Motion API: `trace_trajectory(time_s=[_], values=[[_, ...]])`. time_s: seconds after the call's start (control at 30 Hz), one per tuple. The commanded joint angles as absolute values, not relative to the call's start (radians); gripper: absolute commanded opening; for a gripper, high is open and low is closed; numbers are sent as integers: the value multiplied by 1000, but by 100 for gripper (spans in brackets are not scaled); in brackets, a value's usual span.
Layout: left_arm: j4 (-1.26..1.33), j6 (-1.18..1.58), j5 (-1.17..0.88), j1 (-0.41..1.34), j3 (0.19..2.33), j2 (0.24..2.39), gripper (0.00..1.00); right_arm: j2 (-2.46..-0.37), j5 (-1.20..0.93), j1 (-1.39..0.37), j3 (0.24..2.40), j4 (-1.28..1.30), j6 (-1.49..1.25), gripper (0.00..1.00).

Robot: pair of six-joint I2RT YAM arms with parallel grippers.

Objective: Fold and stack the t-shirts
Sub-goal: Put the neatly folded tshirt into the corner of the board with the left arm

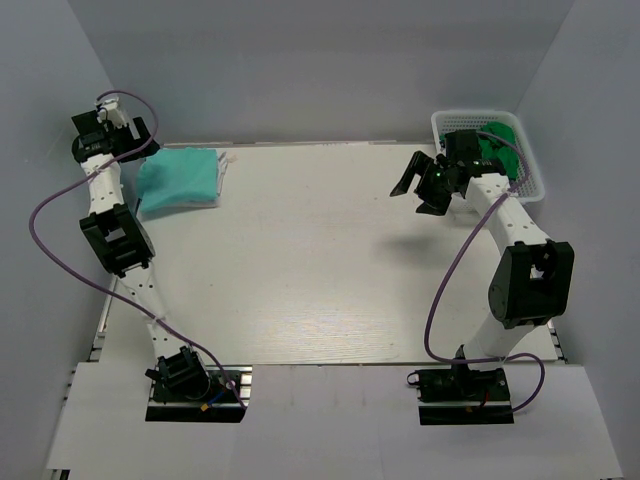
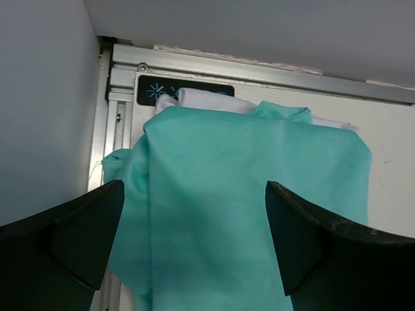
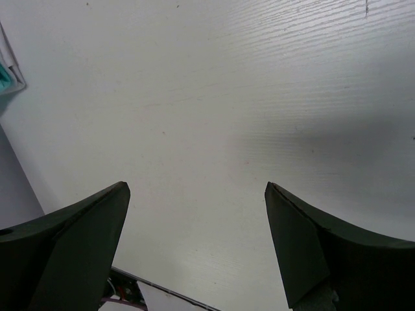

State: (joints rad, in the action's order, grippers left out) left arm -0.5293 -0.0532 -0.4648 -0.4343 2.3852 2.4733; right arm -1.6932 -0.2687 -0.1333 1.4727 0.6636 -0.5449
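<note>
Far-left table (image 1: 320,270) corner: folded teal t-shirt (image 1: 180,178) atop white t-shirt (image 2: 207,100) | left gripper (image 2: 194,188) above, spread wide, empty | right gripper (image 3: 196,186) wide, empty

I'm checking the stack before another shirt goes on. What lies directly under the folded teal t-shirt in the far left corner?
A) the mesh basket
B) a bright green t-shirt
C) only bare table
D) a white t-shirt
D: in the left wrist view the white t-shirt peeks out from under the far edge of the teal t-shirt.
</note>
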Motion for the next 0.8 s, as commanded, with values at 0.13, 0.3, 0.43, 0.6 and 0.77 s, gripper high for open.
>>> trace_trajectory(time_s=[0.13,0.3,0.43,0.6,0.77], values=[[-461,3,-546,-408,2254,2292,100,-1680,-305,-137,1487,637,-505,91],[-448,35,-572,-408,2233,2335,100,-1697,-342,-137,1465,618,-506,91],[-495,57,-613,-408,2266,2370,100,-1690,-347,-135,1450,604,-499,91],[-526,98,-560,-347,2163,2243,100,-1612,-362,-149,1355,509,-465,91],[-459,127,-472,-236,1808,1868,100,-1493,-321,-178,1281,451,-407,91]])
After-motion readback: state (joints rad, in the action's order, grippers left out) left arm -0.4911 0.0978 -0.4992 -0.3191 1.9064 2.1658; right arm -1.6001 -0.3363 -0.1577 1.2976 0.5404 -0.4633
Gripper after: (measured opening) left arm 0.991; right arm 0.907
